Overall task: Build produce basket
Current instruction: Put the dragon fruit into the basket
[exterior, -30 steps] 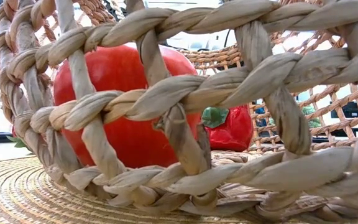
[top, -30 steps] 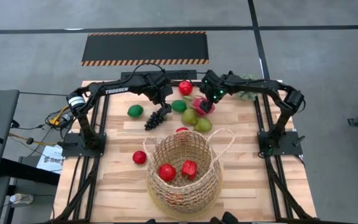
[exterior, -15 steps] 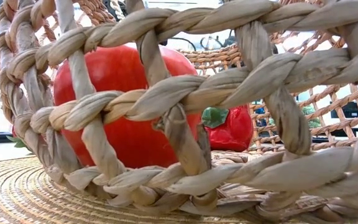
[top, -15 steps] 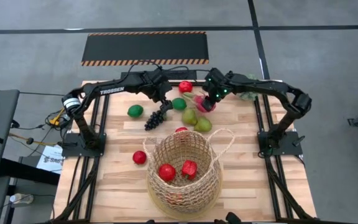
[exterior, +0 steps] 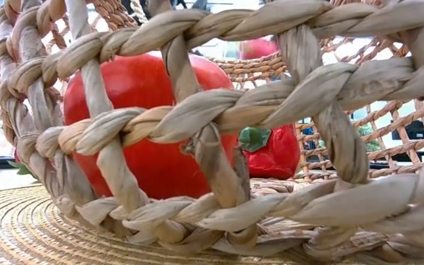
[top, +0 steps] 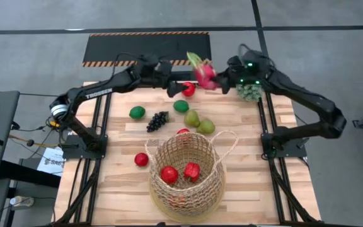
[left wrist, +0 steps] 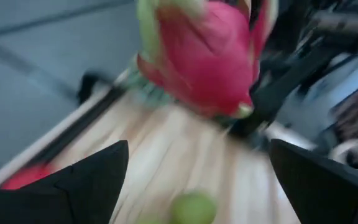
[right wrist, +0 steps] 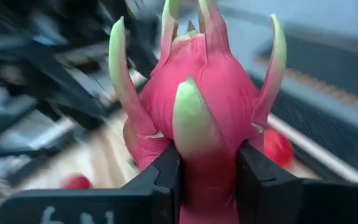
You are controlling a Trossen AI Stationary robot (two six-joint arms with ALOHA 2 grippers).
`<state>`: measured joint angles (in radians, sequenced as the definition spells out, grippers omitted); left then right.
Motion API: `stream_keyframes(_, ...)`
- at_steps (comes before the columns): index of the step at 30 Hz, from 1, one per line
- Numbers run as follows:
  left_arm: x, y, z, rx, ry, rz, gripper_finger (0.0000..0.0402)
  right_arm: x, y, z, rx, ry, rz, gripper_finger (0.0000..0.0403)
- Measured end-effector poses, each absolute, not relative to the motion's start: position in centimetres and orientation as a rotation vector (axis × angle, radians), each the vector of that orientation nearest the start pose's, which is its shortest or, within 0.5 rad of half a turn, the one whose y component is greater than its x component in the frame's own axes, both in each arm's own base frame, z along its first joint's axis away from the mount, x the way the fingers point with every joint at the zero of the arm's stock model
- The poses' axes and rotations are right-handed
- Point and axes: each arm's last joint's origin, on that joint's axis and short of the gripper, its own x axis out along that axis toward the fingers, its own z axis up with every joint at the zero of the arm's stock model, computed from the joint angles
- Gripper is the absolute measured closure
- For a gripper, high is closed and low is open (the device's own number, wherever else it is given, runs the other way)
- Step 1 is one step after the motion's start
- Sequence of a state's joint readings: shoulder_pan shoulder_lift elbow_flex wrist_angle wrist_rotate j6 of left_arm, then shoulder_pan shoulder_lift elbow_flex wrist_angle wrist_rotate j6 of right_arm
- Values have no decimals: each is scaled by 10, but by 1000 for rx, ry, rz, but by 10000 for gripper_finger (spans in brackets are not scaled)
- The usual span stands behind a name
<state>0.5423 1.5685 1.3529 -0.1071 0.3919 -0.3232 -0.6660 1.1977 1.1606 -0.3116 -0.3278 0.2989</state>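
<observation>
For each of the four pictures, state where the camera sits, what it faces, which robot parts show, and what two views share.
High: overhead, looking down on table, basket, both arms.
Low: at tabletop height, looking through the basket weave at a red apple; no arm shows.
Left wrist: on left arm, open fingers facing the dragon fruit.
Right wrist: right end effector shut on dragon fruit.
Shared: both wrist views and the high view show the dragon fruit.

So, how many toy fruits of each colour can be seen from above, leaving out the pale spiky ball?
red fruits: 5
green fruits: 4
dark grape bunch: 1
pink dragon fruit: 1
Total: 11
</observation>
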Motion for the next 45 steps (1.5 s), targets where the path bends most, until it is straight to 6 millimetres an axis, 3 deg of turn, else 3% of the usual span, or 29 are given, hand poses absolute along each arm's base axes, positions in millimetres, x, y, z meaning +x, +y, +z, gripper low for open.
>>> stream_keyframes(5,318,176,363,-460,96,72,28,200,-129,397,398,99,-298,301)
stream_keyframes(10,320,172,383,-365,-70,-47,28,198,-113,410,381,31,-238,301)
stream_keyframes(16,326,160,387,-307,-106,-109,28,208,-105,413,371,-6,-181,301)
stream_keyframes(28,336,144,384,-307,-107,-33,28,233,-105,400,384,33,-140,300)
stream_keyframes(35,338,140,383,-332,-100,-14,44,238,-103,398,382,34,-124,298)
stream_keyframes(40,338,140,384,-341,-104,-13,81,237,-103,399,383,32,-120,267)
stream_keyframes(45,338,139,387,-361,-135,-26,110,230,-99,405,375,11,-112,197)
